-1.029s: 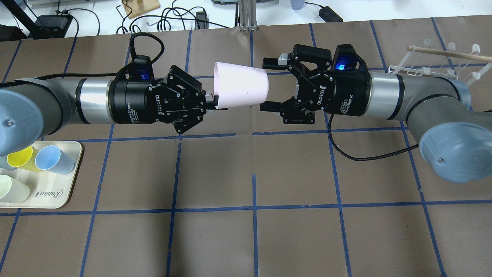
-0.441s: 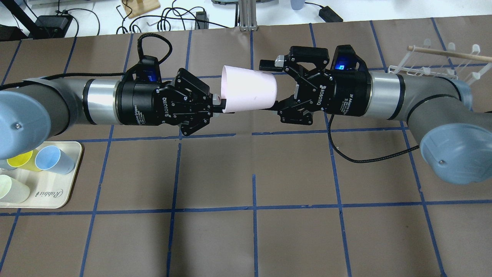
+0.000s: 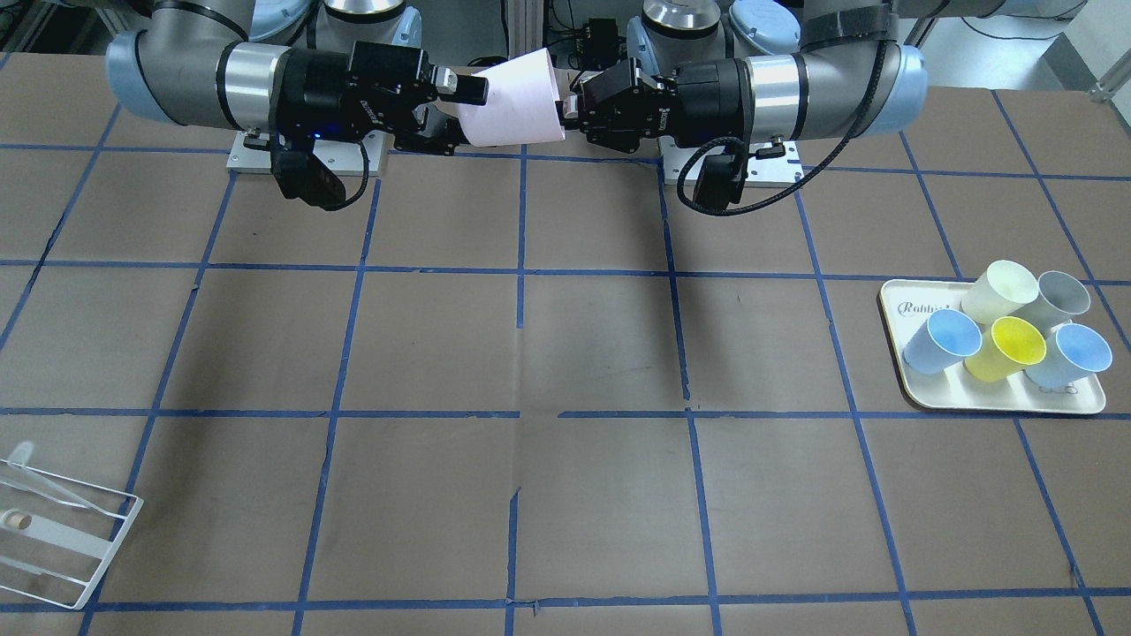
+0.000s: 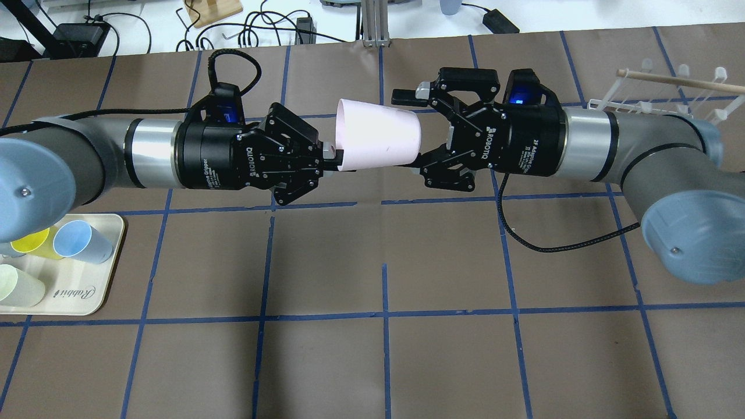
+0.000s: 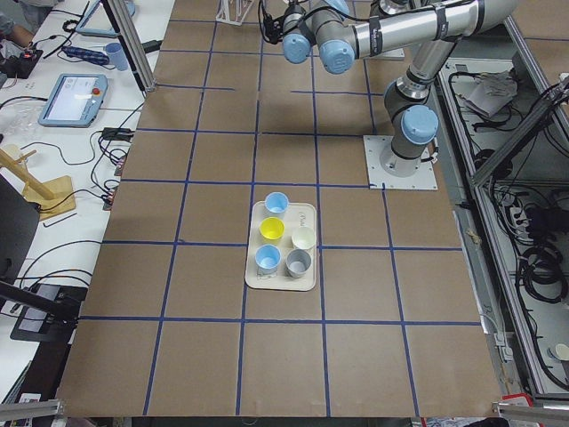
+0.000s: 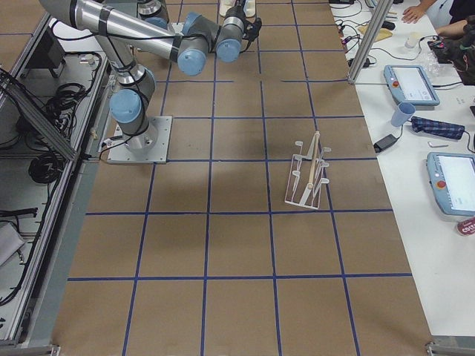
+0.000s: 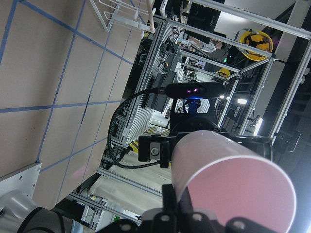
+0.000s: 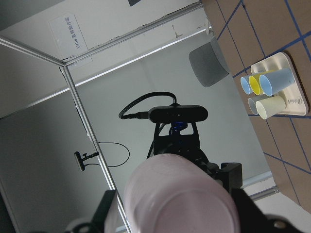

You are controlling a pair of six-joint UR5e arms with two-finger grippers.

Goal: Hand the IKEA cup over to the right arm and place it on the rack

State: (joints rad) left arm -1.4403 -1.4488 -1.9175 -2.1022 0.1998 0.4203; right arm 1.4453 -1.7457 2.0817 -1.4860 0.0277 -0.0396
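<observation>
The pale pink IKEA cup lies on its side in the air between the two arms, rim toward the left arm. My left gripper is shut on the cup's rim. My right gripper is open, its fingers astride the cup's narrow base, one above and one below it. In the front-facing view the cup sits between the right gripper and the left gripper. The cup shows low in the left wrist view and the right wrist view. The white wire rack stands at the far right.
A cream tray with several cups sits at the near left, also in the front-facing view. The rack shows at that view's lower left and in the right-side view. A black cable hangs from the right wrist.
My left arm has carried the cup to the right, so its base now sits between the right gripper's open fingers. The right gripper is still open.
</observation>
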